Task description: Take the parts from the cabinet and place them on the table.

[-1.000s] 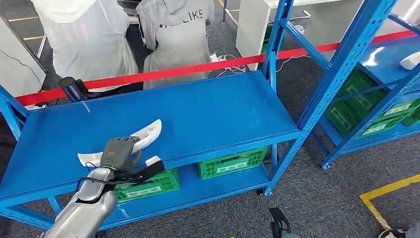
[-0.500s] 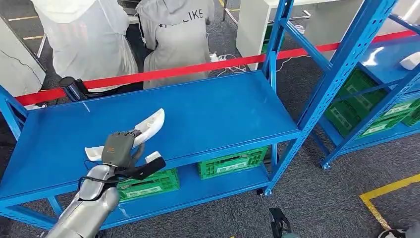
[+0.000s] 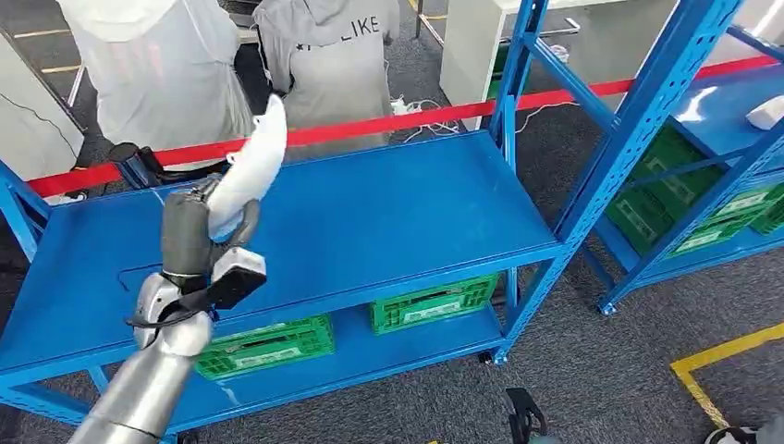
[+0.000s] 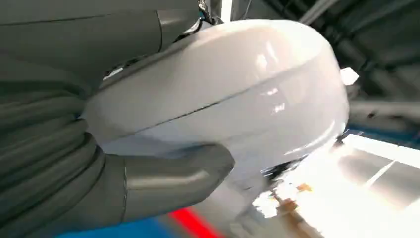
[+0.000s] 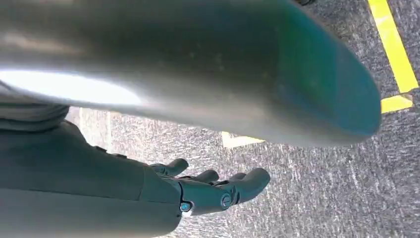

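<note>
One white part [image 3: 248, 173] sits clamped in the left hand [image 3: 199, 242], fingers wrapped round its lower end, long axis rising up and away above the blue shelf [image 3: 407, 213]; right hand [image 5: 208, 191] hangs slack, holding nothing

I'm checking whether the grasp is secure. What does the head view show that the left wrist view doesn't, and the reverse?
Head view alone: green crates on the lower level and two people standing behind the red tape. Left wrist view alone: a close look at the thick grey thumb pressed against the part's glossy underside. Both: the left hand gripping the white part, clear of the shelf.
</note>
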Controlling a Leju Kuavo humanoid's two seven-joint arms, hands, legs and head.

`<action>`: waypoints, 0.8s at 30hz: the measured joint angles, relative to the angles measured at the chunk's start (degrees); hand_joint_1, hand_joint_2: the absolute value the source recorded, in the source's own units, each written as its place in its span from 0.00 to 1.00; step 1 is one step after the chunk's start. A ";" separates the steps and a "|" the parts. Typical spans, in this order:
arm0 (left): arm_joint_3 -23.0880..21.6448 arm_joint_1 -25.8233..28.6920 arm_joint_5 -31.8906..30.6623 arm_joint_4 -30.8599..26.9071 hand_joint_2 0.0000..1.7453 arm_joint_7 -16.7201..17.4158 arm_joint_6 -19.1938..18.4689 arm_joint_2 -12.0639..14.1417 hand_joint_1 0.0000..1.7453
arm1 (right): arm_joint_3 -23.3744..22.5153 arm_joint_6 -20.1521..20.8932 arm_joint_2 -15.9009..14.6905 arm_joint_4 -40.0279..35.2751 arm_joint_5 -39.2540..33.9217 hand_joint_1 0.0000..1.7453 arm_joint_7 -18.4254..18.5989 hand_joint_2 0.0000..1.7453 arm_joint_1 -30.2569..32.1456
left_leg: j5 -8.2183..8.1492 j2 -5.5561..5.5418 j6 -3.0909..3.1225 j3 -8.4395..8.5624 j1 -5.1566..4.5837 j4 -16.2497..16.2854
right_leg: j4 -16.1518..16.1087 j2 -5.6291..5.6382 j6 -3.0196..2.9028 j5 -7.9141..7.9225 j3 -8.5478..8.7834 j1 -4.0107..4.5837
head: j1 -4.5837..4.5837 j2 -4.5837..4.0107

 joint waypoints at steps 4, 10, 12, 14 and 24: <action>0.35 4.03 3.64 -16.39 1.00 1.00 -2.25 3.12 1.00 | -0.46 -0.37 0.00 0.02 -0.26 0.00 -0.15 0.00 0.42 | -0.05 -0.01 -0.04 0.00 0.01 -0.02 | 0.00 0.01 -0.01 -0.12 0.00 0.01 | 0.02 0.00; 0.46 7.00 5.15 -26.34 1.00 1.18 -3.76 5.20 1.00 | -1.31 -0.52 0.02 0.00 -0.63 0.00 -0.15 0.00 0.40 | -0.07 -0.03 -0.02 -0.01 0.01 -0.04 | 0.00 -0.04 0.00 -0.15 0.03 0.00 | 0.00 0.00; 0.46 7.44 5.78 -27.97 1.00 1.42 -4.23 5.44 1.00 | -1.55 -0.66 0.02 0.00 -0.72 0.00 -0.17 0.00 0.40 | -0.09 -0.03 0.01 0.00 -0.01 -0.03 | 0.00 -0.04 0.02 -0.13 0.03 -0.02 | 0.02 0.00; 0.46 7.67 6.24 -28.85 1.00 1.90 -4.67 5.53 1.00 | -1.73 -0.68 0.11 0.00 -0.94 0.00 -0.17 0.00 0.39 | -0.48 -0.03 0.65 -0.20 -0.36 0.37 | -0.22 -0.12 0.52 0.01 0.16 -0.39 | 0.00 0.00; 0.44 8.76 7.79 -30.77 1.00 2.71 -6.40 5.72 1.00 | -2.18 -0.83 0.18 0.02 -0.96 0.00 -0.30 0.00 0.43 | 1.16 0.20 1.62 -0.70 0.20 -0.25 | 16.04 -0.03 1.19 -8.59 -6.14 -0.34 | 0.35 0.00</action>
